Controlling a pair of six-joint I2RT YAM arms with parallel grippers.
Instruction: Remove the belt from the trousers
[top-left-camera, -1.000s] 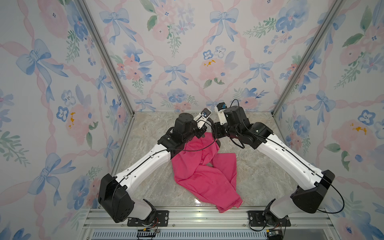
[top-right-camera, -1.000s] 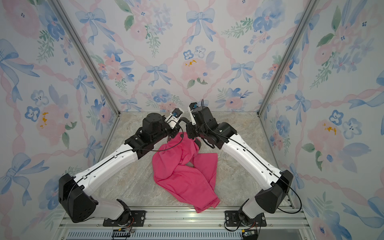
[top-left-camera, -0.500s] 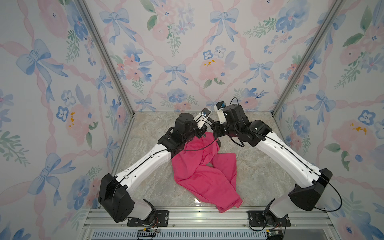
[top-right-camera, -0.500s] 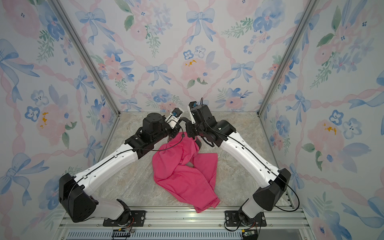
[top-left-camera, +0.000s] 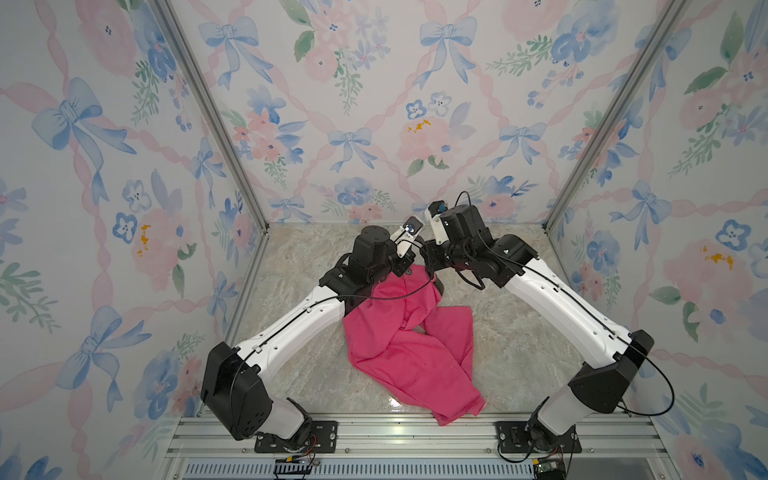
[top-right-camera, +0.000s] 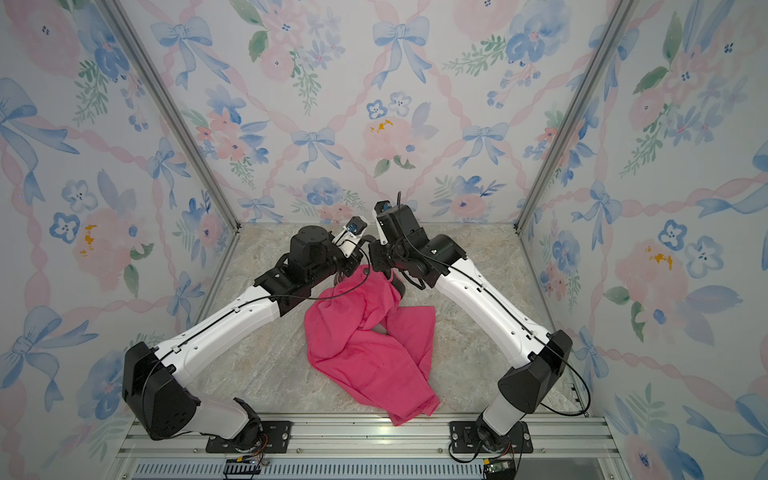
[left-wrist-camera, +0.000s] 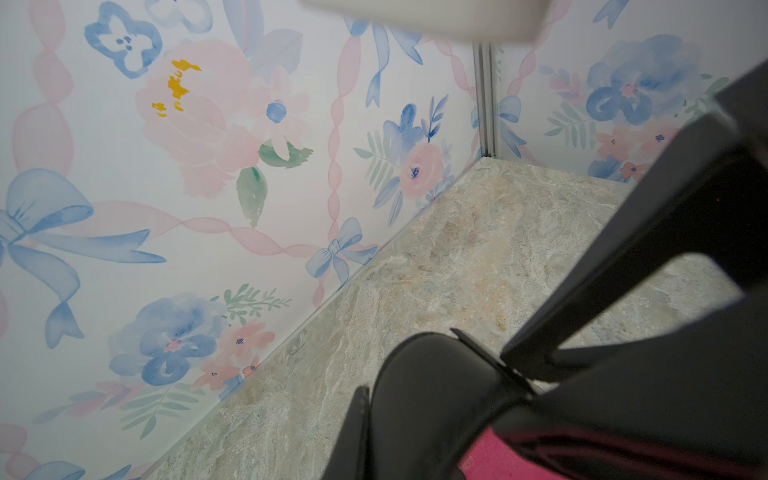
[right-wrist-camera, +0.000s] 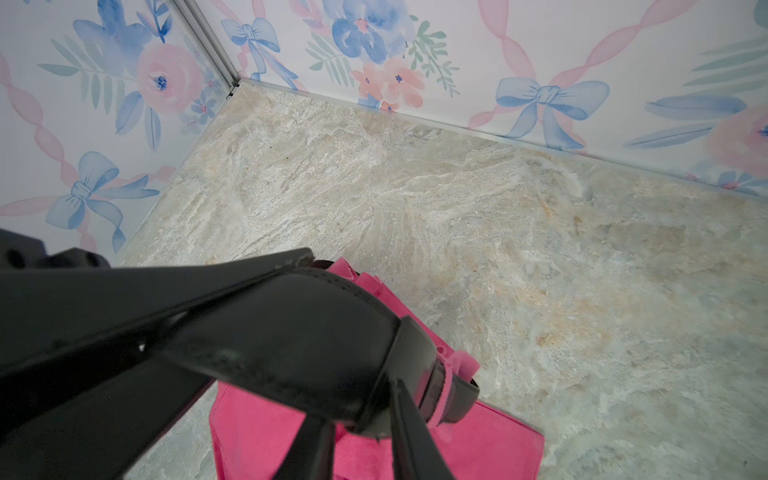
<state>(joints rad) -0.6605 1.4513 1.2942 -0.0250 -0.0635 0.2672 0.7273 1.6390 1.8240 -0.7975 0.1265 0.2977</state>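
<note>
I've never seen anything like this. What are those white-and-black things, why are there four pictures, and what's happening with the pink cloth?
Those are two robot arms, the left arm and the right arm, mounted at the near edge of a stone-patterned table. Two pictures come from a twin camera overhead and show almost the same scene. The other two come from small cameras on the arms' wrists, looking along their pincers. Pink trousers lie crumpled on the table, and a black belt is threaded through a pink waist loop. The right gripper is partly open at the belt. The left gripper is closed, at the waistband, but what it pinches is hard to see.
</note>
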